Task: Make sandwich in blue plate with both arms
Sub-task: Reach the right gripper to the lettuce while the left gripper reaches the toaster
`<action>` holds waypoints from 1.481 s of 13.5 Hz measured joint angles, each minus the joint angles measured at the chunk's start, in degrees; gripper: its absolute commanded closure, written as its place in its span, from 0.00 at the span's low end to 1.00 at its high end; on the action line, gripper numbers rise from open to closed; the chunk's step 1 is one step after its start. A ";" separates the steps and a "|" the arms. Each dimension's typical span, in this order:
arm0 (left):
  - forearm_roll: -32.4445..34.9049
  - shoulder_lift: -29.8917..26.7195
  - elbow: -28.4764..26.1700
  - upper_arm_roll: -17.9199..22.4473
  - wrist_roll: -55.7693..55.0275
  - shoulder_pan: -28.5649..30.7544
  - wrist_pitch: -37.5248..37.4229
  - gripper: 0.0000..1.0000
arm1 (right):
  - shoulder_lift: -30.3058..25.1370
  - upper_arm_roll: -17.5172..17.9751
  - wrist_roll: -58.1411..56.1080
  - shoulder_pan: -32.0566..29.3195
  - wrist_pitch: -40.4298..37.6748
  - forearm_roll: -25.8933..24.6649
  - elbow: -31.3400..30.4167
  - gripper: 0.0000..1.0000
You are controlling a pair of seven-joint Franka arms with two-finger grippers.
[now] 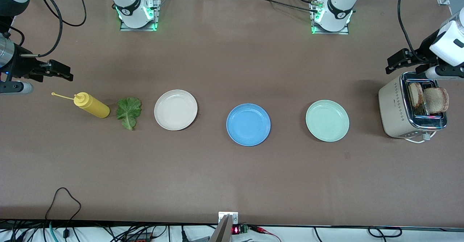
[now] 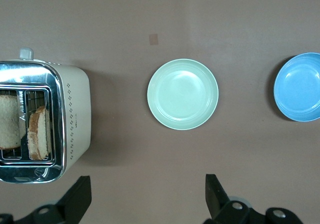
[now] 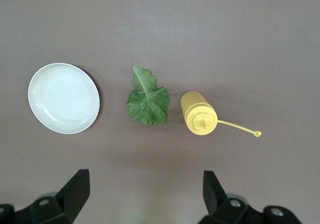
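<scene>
The blue plate (image 1: 248, 124) lies empty at the middle of the table; it also shows in the left wrist view (image 2: 300, 86). Two bread slices (image 1: 415, 93) (image 1: 436, 100) stand in the toaster (image 1: 395, 108) at the left arm's end, and they also show in the left wrist view (image 2: 10, 129) (image 2: 39, 139). A green lettuce leaf (image 1: 128, 112) (image 3: 147, 98) lies flat toward the right arm's end. My left gripper (image 1: 389, 65) (image 2: 148, 194) is open and empty, up by the toaster. My right gripper (image 1: 67, 73) (image 3: 146, 191) is open and empty, over the table by the yellow bottle.
A cream-white plate (image 1: 175, 109) (image 3: 63, 98) lies between the lettuce and the blue plate. A mint-green plate (image 1: 327, 120) (image 2: 182, 94) lies between the blue plate and the toaster. A yellow squeeze bottle (image 1: 91, 105) (image 3: 198, 113) lies on its side beside the lettuce.
</scene>
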 measured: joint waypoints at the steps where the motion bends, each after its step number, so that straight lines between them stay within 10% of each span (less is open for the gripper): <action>1: 0.00 -0.16 -0.09 0.00 -0.01 0.00 -0.01 0.00 | 0.00 0.00 0.00 0.00 0.00 0.00 0.00 0.00; 18: 5.21 20.53 -1.87 1.04 12.53 16.53 10.87 0.00 | 9.43 0.03 -0.10 1.05 2.10 -0.01 -0.24 0.00; 20: 5.21 21.35 -1.89 1.04 14.03 16.80 10.86 0.26 | 13.16 0.04 -0.23 1.34 4.57 -0.01 -0.34 0.00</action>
